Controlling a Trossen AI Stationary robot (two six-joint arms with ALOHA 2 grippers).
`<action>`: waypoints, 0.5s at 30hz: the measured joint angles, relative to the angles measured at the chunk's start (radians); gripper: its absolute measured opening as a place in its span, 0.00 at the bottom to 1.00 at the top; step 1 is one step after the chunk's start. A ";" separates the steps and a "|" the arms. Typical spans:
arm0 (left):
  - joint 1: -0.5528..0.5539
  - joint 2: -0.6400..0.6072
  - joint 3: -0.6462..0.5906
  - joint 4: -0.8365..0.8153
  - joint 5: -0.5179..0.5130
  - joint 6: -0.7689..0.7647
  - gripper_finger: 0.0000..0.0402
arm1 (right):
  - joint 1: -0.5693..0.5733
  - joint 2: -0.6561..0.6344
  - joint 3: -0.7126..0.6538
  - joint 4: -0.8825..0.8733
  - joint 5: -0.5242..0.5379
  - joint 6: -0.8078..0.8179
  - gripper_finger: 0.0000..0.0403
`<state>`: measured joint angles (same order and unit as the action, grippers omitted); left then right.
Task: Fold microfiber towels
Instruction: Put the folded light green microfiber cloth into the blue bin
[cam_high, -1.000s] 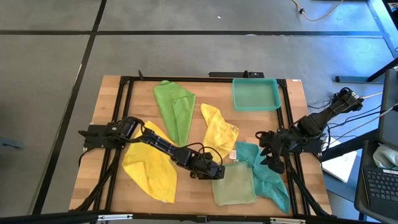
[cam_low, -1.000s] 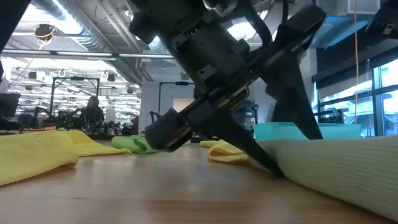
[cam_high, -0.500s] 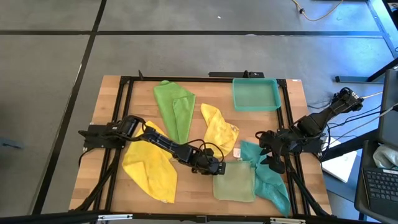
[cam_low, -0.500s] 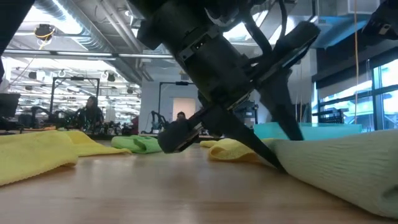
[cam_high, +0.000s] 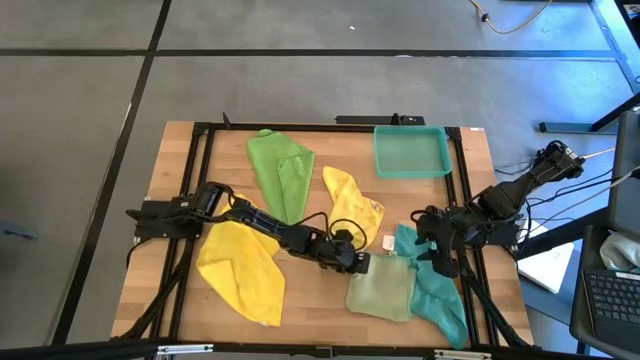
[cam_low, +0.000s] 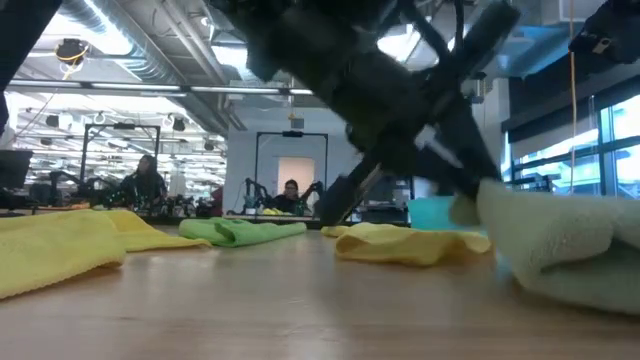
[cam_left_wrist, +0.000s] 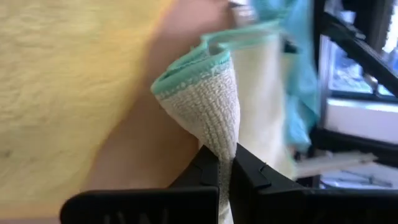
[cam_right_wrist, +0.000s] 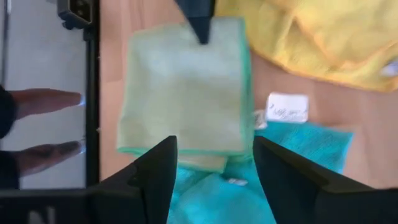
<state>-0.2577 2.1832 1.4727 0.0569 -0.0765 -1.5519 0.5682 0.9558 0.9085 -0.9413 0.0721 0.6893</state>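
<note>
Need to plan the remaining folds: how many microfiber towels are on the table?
5: yellow towel front left, bright green towel at the back, second yellow towel mid-table, pale olive towel front, teal towel beside it. None seems hidden.

You have five towels on the table: two yellow towels, one large and one smaller, one bright green towel, one pale green towel and one teal towel. You also have one tray and two arms, each with one gripper.
</note>
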 joint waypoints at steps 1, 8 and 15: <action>0.000 -0.005 0.006 0.003 0.011 0.022 0.00 | -0.001 0.000 0.000 0.000 0.021 -0.012 0.53; 0.003 -0.025 0.082 -0.093 0.108 0.295 0.00 | -0.085 0.013 -0.013 0.107 0.005 -0.166 0.53; 0.000 -0.025 0.228 -0.368 0.102 0.518 0.00 | -0.226 0.078 -0.130 0.315 -0.306 -0.311 0.61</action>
<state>-0.2572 2.1577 1.7002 -0.3107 0.0252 -1.0336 0.3420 1.0338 0.7786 -0.6266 -0.2334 0.3788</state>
